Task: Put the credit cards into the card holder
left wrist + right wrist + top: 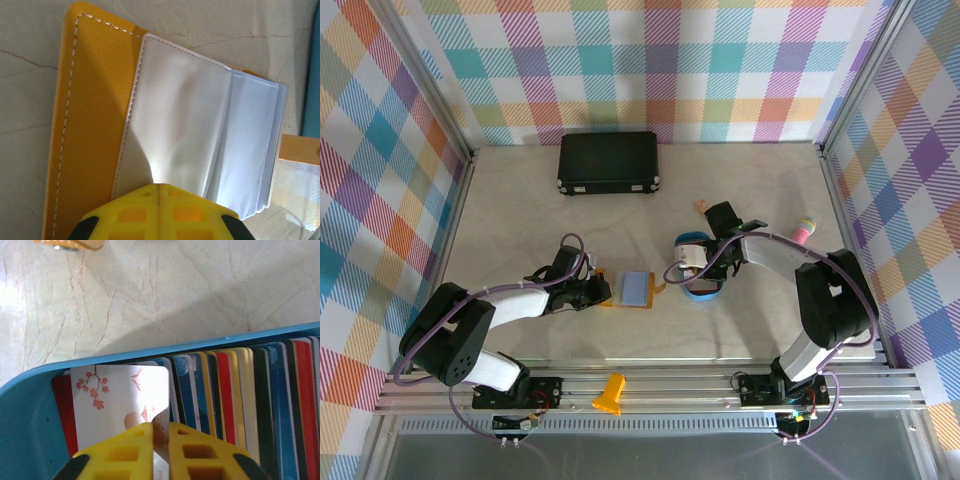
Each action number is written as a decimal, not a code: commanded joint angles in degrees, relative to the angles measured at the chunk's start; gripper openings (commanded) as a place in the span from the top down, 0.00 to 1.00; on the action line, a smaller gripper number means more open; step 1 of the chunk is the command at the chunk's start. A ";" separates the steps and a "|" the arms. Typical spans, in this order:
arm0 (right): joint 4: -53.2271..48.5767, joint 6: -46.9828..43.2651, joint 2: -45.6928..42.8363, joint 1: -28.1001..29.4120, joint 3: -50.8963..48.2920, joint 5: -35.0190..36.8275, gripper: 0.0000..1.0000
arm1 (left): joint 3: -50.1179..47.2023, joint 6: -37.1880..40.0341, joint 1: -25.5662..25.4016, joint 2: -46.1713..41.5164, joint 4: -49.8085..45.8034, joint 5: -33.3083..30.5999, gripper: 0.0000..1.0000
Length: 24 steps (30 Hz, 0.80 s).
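left arm (pixel 510 305): laid low over the pale marbled tabletop (pixel 760 190), reaching right from the near-left base, wrist almost level.
left claw (pixel 159 187): yellow fingers pressed together with no gap, tips over the near edge of the wallet; whether anything is pinched cannot be told.
card holder (pixel 95 125): small mustard-yellow stitched folding wallet, lying open and flat at mid-table, just right of the left claw; clear plastic sleeves fanned over the inner cover, snap tab jutting toward the tray.
right claw (pixel 161 427): narrow, closing on the near edge of the blossom card, pointing down into the tray.
blossom card (pixel 120 395): white rectangular plastic card with pink blossom print, lying face up at the left end of the row.
other cards (pixel 235 395): thin plastic cards in blue, yellow, red and black, on edge, packed side by side.
tray (pixel 30 405): blue oval plastic, just right of the wallet.
right arm (pixel 780 260): elbow raised at the near right, forearm angled left and down.
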 commanded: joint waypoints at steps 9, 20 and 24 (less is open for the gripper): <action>-3.45 0.24 -3.62 0.28 -0.82 -0.43 1.00 | -0.43 0.01 -0.31 0.30 -0.86 0.03 1.00; -11.28 4.88 -7.39 0.60 1.01 -1.34 1.00 | -1.29 -0.70 -0.31 0.17 0.28 0.07 1.00; -12.35 6.47 -10.05 0.60 0.54 -2.31 1.00 | -1.38 -0.69 -0.31 0.16 0.27 0.05 1.00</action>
